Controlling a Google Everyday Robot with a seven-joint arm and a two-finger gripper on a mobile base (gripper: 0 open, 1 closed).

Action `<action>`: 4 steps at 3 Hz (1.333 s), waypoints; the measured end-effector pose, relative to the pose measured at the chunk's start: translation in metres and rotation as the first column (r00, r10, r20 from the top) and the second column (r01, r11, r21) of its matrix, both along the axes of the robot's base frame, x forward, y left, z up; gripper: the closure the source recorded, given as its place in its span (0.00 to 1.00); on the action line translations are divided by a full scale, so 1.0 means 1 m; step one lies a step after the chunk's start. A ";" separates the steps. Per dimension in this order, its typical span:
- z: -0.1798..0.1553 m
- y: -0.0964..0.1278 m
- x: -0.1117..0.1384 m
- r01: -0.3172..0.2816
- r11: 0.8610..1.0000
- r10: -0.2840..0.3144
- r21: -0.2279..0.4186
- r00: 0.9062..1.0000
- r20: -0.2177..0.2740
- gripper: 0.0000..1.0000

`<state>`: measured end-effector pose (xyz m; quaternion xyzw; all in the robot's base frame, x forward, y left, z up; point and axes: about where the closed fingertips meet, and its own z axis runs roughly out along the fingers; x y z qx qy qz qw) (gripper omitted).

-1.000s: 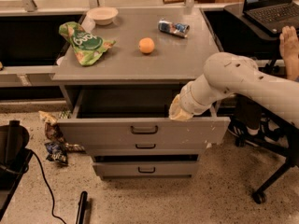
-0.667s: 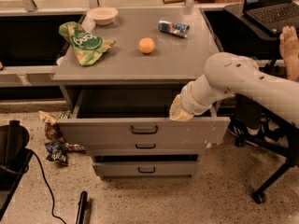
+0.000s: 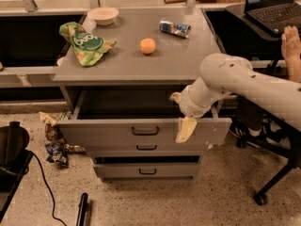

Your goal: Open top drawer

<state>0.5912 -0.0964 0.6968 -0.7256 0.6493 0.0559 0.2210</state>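
Observation:
The top drawer (image 3: 103,133) of the grey cabinet stands pulled out, its dark inside showing, with a small black bar handle (image 3: 145,131) at the centre of its front. My gripper (image 3: 179,118) is at the right part of the drawer's top edge, on the end of my white arm (image 3: 235,81) that reaches in from the right. It is open. One cream finger (image 3: 175,97) points over the drawer's inside. The other finger (image 3: 185,129) hangs down in front of the panel.
Two shorter drawers, middle (image 3: 117,149) and bottom (image 3: 117,171), sit below. On the cabinet top (image 3: 188,55) lie a green bag (image 3: 84,42), an orange (image 3: 147,45), a can (image 3: 174,27) and a bowl (image 3: 103,15). Wrappers (image 3: 52,140) litter the floor at left. A laptop (image 3: 275,6), a person's hand (image 3: 291,41) and a chair base (image 3: 270,187) are at right.
The gripper's fingers were partly open at the drawer's top edge and have now spread, one dropping down over the front panel. The drawer has not visibly moved.

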 end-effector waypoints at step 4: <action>-0.030 0.012 -0.039 -0.032 0.997 0.010 -0.068 0.952 -0.306 0.42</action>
